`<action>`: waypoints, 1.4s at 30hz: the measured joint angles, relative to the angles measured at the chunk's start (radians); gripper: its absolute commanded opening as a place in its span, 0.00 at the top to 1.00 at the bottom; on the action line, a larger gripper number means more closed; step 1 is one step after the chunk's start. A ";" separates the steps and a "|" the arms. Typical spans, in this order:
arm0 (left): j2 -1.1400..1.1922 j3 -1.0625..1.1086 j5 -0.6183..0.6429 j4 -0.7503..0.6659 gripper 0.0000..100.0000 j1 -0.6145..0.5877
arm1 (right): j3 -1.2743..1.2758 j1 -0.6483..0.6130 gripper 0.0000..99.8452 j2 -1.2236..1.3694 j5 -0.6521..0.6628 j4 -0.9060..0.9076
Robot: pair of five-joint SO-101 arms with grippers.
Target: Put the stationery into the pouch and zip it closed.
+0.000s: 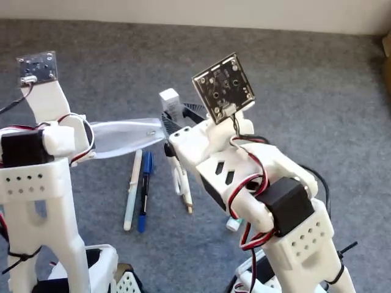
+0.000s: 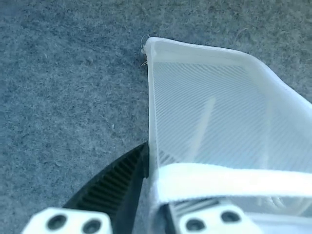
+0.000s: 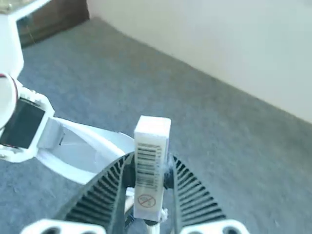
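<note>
Stationery is going into the pouch (image 1: 122,137), one piece at a time. That looks like the step in hand.

The left hand (image 2: 155,181) is clamped on one edge of the see-through pouch. It holds the pouch up a little off the grey worktop (image 1: 305,79). The pouch stretches out from that hand toward the middle.

The right hand (image 3: 148,163) is squeezed tight on a small white box (image 3: 151,161) with black lines on it. The box stands up between the black fingers (image 3: 195,187). In the high view it sits just above the far end of the pouch, while the opening seems to be by the left hand.

A white pen (image 1: 132,189) and a blue pen (image 1: 144,192) lie side by side on the worktop, below the pouch. Another white pen (image 1: 182,186) lies near them, partly under the right arm. These are not in the pouch yet, so the task looks less than half done. The zip cannot be pulled shut until they are in.

Next, I think the right hand needs to bring the box across into the opening and let go. The left hand should hold the edge firm so the mouth stays wide. If the box hits the rim, it could fall on the worktop.
</note>
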 measured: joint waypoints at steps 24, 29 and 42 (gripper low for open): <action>0.318 -0.239 0.032 0.060 0.99 0.038 | 0.417 -0.066 1.00 -0.003 0.000 -0.674; 0.318 -0.239 0.032 0.060 0.99 0.038 | 0.552 -0.066 1.00 -0.003 0.000 -0.922; 0.318 -0.239 0.032 0.060 0.99 0.038 | 0.746 -0.170 1.00 -0.003 0.000 -1.177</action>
